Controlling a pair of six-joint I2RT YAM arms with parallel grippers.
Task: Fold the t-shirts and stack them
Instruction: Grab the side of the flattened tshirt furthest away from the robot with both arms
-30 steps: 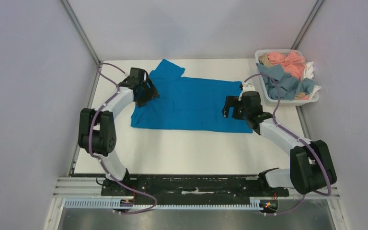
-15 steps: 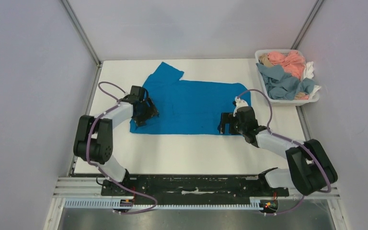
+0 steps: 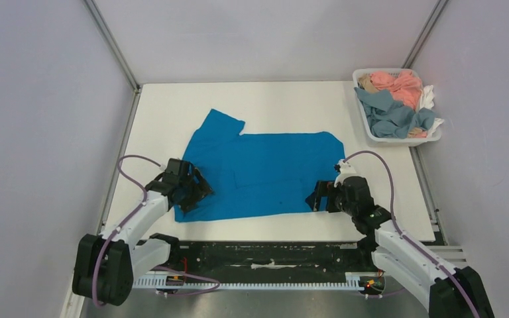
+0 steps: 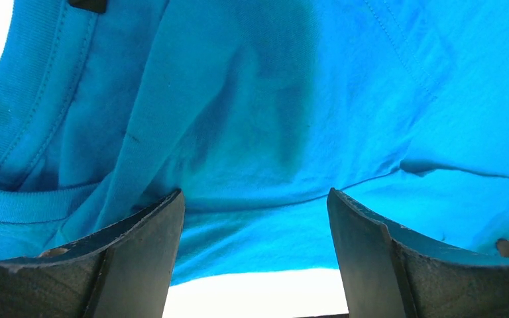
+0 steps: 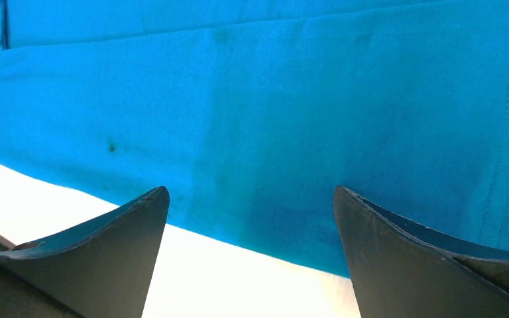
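Blue t-shirt (image 3: pixel 265 172): spread flat, centre table, towards the near edge.
Left gripper (image 3: pixel 189 192): jaws wide at its near-left corner, gripping nothing.
Right gripper (image 3: pixel 318 197): jaws wide at near-right hem, empty.
Other t-shirts (image 3: pixel 397 99): heaped in basket (image 3: pixel 404 141), far right.

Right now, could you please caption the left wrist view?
Open left end effector above a rumpled bright blue cloth t-shirt.

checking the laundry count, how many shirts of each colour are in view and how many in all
bright blue shirt: 1, spread on the table
salmon pink shirt: 1, in the white basket
grey-blue shirt: 1, in the basket
white shirt: 1, in the basket
tan shirt: 1, in the basket
total: 5 showing; the heap may hide more
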